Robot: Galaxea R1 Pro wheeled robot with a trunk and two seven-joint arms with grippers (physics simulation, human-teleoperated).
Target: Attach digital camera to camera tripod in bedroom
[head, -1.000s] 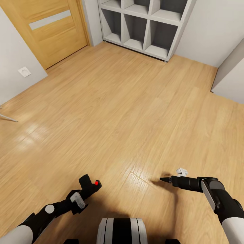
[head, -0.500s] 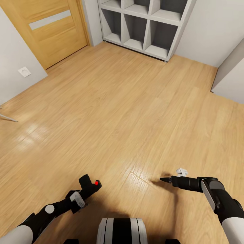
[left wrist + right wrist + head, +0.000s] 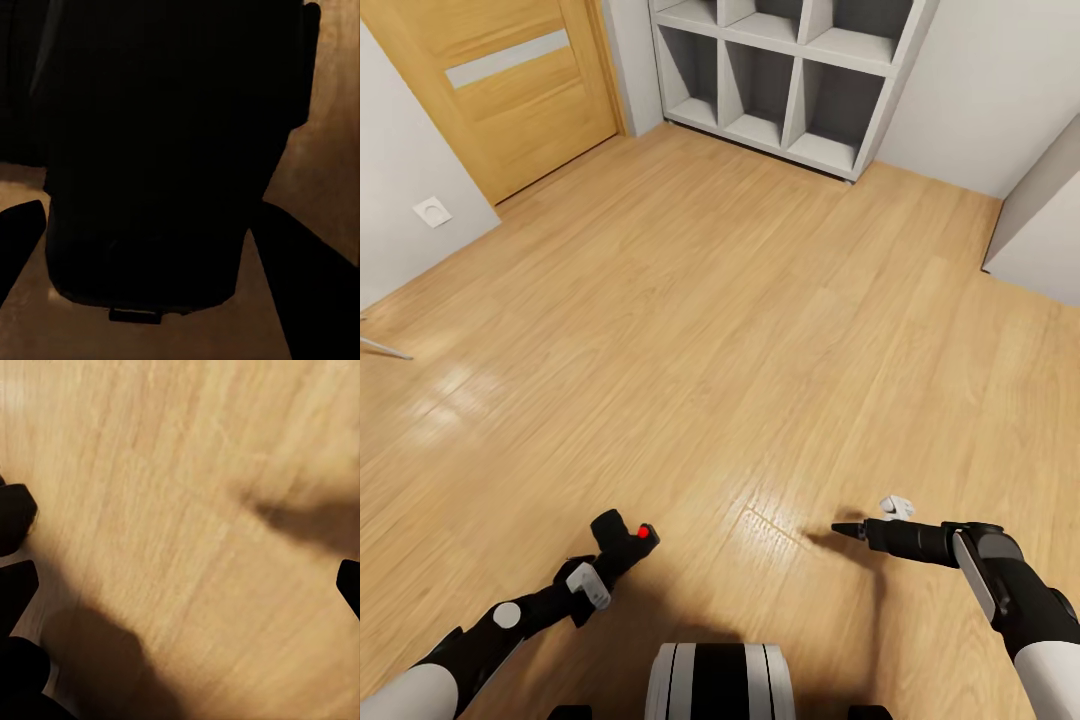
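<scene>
The digital camera (image 3: 622, 541) is held tight in the left end effector (image 3: 610, 556) above the wood floor (image 3: 700, 330); the right end effector (image 3: 847, 529) looks open and empty. White cube shelves (image 3: 790, 70) and a door (image 3: 510, 80) are seen ahead; no writing can be read

Black digital camera (image 3: 622, 540), red button (image 3: 643, 533)

Left arm reaches in from the lower left, its gripper (image 3: 618, 545) clamped on the camera (image 3: 622, 535). Right gripper (image 3: 844, 529) at lower right points left, fingers wide apart.

The wood floor (image 3: 740, 300) carries white cube shelves (image 3: 790, 70) at its far edge, beside the door (image 3: 500, 90).
</scene>
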